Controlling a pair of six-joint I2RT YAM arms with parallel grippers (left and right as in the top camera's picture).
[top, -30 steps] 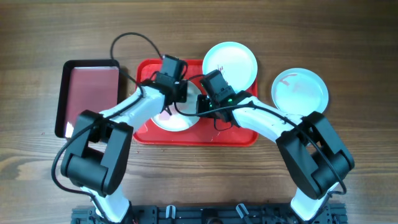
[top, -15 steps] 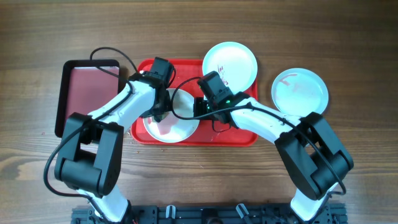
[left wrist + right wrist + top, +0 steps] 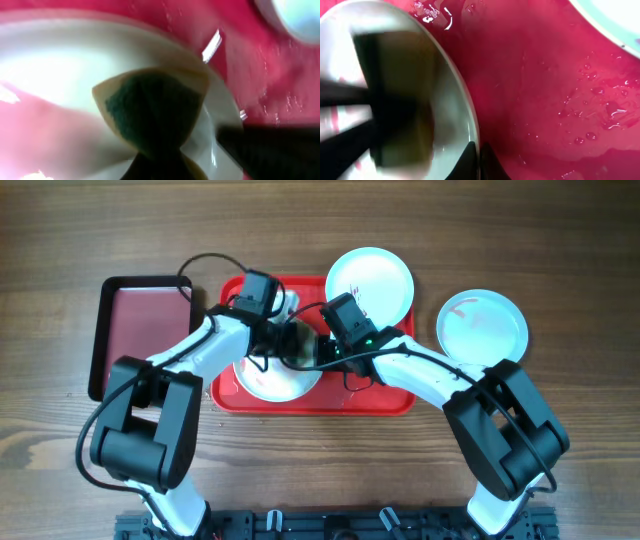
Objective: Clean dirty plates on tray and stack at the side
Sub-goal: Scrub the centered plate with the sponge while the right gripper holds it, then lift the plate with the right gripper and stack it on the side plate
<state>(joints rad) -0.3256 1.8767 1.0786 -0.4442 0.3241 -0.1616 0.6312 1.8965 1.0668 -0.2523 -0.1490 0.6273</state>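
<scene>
The red tray (image 3: 385, 395) lies mid-table. One plate (image 3: 268, 383) lies in its left half, with a reddish smear on its face. My right gripper (image 3: 322, 352) is shut on that plate's right rim (image 3: 470, 125). My left gripper (image 3: 285, 340) is shut on a green and yellow sponge (image 3: 152, 107) that presses on the plate (image 3: 60, 65). A second plate (image 3: 370, 283) rests over the tray's back right corner. A third plate (image 3: 482, 328) lies on the table to the right.
A black-rimmed tray with a maroon floor (image 3: 143, 330) lies left of the red tray. Water drops cover the red tray floor (image 3: 560, 90). Both arms meet above the tray's middle.
My left gripper swept with the sponge from the plate's left side back to the right, toward my right gripper. The plate shifted slightly. The right arm stayed put.
</scene>
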